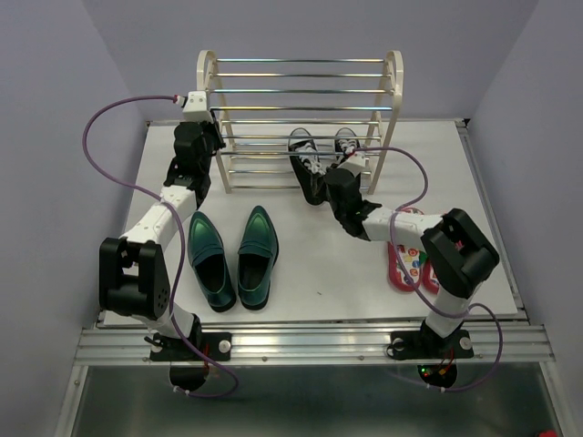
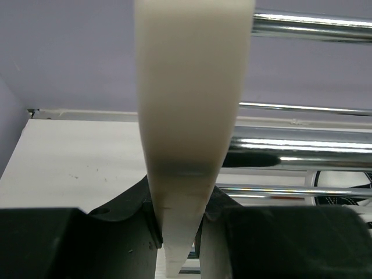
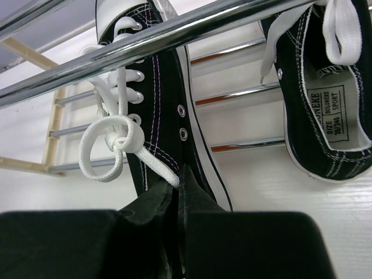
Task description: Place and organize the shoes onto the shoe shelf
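Canvas is what my right tool (image 3: pixel 180 203) has pinched: its jaws are closed almost flat on the thin side wall of the black sneaker (image 3: pixel 157 116), by the eyelets near the shoe's mouth. That sneaker sits among the lower rods at the right end of the shoe shelf (image 1: pixel 393 82), with the second sneaker (image 3: pixel 325 116) just beside it. My left tool (image 2: pixel 177 232) is clamped narrow on the shelf's cream side panel (image 2: pixel 192 87), which I take to be steadying the frame.

I judge the sneaker light and soft. The upper will fold under the grip, so the stiffer rubber edge would carry it more squarely. The looped white lace (image 3: pixel 110 145) hangs loose near a rod and could snag.

The green loafers (image 1: pixel 235 257) stand side by side on the surface (image 1: pixel 319 282) in front of the left arm. They look glossy, stiffer and likely slippery, so I would take each by the heel rim. The red flip-flops (image 1: pixel 405 264) lie partly under the right arm. They are flat and bendy, and the strap is the best hold.
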Robot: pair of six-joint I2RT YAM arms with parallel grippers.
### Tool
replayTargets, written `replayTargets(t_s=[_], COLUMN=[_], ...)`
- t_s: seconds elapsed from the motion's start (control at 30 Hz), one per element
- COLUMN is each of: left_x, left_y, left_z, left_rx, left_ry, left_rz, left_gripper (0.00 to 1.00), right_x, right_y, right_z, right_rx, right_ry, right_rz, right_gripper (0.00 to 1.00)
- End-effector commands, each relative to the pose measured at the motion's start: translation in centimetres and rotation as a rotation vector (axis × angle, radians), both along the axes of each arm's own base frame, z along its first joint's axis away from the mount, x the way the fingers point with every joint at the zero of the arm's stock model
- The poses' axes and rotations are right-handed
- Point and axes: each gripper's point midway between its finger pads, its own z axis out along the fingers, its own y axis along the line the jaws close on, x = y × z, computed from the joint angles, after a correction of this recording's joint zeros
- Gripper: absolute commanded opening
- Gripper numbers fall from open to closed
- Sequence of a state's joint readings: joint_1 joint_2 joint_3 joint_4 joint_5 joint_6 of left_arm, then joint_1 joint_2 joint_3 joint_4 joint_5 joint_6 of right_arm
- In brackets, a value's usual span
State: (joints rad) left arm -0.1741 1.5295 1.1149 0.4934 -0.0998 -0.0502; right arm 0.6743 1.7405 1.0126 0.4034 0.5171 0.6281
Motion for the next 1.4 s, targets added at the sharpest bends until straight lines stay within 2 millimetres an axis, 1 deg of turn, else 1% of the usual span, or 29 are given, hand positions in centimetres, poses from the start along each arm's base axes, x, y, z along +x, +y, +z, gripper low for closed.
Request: replayTargets(t_s=[0.0,0.03,0.1,0.13,0.17,0.3,0.4,0.47,0.5,0.57,0.6,0.8,0.9,0.97,1.0,1.1,1.17,1.23,1.27,1.37], left_x=[-0.1,-0.1,0.0,0.0,0.0,-0.1,-0.2,-0.2,-0.2,-0.2,-0.1,0.2,0.4,0.5,0.5,0.6,0.7,0.7,0.7,0.6], left_y=[-1.2,-1.2,-1.3,-1.3,-1.3,-1.3,-1.4,-1.4,-1.4,-1.4,-1.4,-1.6,-1.6,-1.6,-1.6,-1.7,-1.7,-1.7,-1.7,-1.7], left_z=[-2.0,-2.0,-2.2,-2.2,-2.4,-2.7,-2.9,-3.0,-3.0,-2.9,-2.9,-3.0,-3.4,-3.6,-3.5,-3.6,-3.6,-3.7,-3.8,-3.7], left_rx=[-0.126,-0.127,-0.13,-0.13,-0.129,-0.133,-0.137,-0.138,-0.138,-0.14,-0.14,-0.145,-0.148,-0.147,-0.148,-0.15,-0.152,-0.156,-0.156,-0.159], left_ry=[0.059,0.059,0.062,0.062,0.067,0.073,0.077,0.078,0.078,0.077,0.077,0.079,0.087,0.091,0.09,0.091,0.093,0.095,0.096,0.095], left_rz=[-0.029,-0.027,-0.029,-0.03,-0.031,-0.03,-0.031,-0.031,-0.03,-0.031,-0.033,-0.037,-0.036,-0.032,-0.032,-0.033,-0.033,-0.033,-0.033,-0.032], left_gripper=[0.12,0.12,0.12,0.12,0.12,0.12,0.12,0.12,0.12,0.12,0.12,0.12,0.12,0.12,0.12,0.12,0.12,0.12,0.12,0.12], right_x=[3.1,3.3,3.5,3.7,3.9,4.5,4.9,5.2,5.3,5.6,5.8,6.4,6.5,6.6,6.7,6.9,7.0,7.2,7.3,7.4], right_y=[1.1,1.1,1.1,1.2,1.4,1.4,1.5,1.7,1.9,2.3,2.5,2.5,2.8,2.9,2.9,2.8,2.8,2.9,2.9,3.0], right_z=[8.6,8.9,8.6,8.8,8.4,7.9,8.2,7.8,8.2,7.5,7.5,7.0,6.1,5.7,5.6,4.9,4.3,4.3,3.9,3.6], right_rx=[0.239,0.255,0.268,0.274,0.27,0.286,0.303,0.31,0.325,0.317,0.32,0.312,0.318,0.317,0.315,0.321,0.319,0.317,0.308,0.291], right_ry=[-0.228,-0.233,-0.235,-0.242,-0.237,-0.233,-0.242,-0.237,-0.242,-0.231,-0.232,-0.224,-0.203,-0.193,-0.192,-0.177,-0.167,-0.167,-0.159,-0.157], right_rz=[-0.076,-0.085,-0.095,-0.097,-0.099,-0.129,-0.139,-0.147,-0.145,-0.136,-0.133,-0.159,-0.155,-0.157,-0.163,-0.183,-0.19,-0.193,-0.195,-0.196], right_gripper=[0.01,0.01,0.01,0.01,0.01,0.01,0.01,0.01,0.01,0.01,0.01,0.01,0.01,0.06,0.1,0.14,0.19,0.24,0.27,0.31])
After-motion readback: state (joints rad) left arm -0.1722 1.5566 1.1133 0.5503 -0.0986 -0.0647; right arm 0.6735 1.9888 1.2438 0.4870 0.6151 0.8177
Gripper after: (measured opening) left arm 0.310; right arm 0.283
